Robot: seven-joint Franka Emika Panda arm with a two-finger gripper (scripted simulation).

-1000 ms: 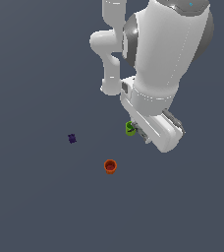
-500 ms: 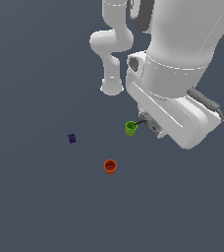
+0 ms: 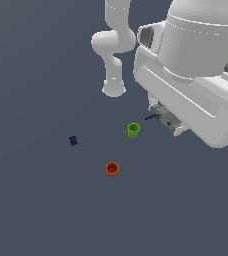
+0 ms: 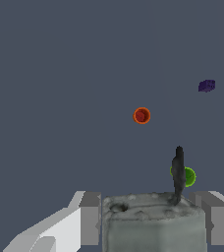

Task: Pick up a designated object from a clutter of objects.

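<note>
Half-hidden grey item (image 4: 153,221) between gripper (image 4: 151,219) fingers

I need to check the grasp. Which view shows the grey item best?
The wrist view: the grey item sits large between the tool's fingers. The exterior view shows only a small part of it under the arm.

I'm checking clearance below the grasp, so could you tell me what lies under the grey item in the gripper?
Under the grey item, held between the fingers, the green cup shows beside its black stem. The item's body hides whatever lies directly beneath it.
</note>
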